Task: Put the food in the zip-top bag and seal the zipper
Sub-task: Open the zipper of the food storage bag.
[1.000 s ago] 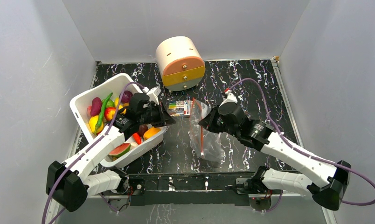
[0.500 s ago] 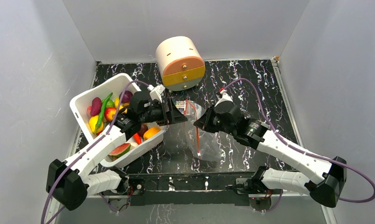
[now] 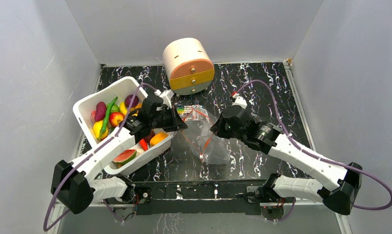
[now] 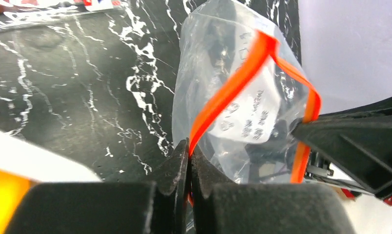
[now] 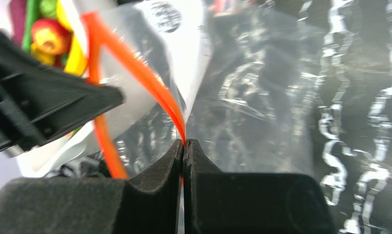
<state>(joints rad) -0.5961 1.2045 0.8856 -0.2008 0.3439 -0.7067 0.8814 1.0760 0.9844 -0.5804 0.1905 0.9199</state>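
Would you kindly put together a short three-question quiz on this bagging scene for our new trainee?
1. True or false: the zip-top bag lies flat on the table with its mouth sealed.
2. Where is the food right now? A. in the white bin; B. inside the bag; C. on top of the round drawer unit.
3. Fill in the blank: the left gripper and the right gripper are each shut on the bag's red-orange ____.

Key
1. False: the two grippers hold its mouth apart.
2. A
3. zipper
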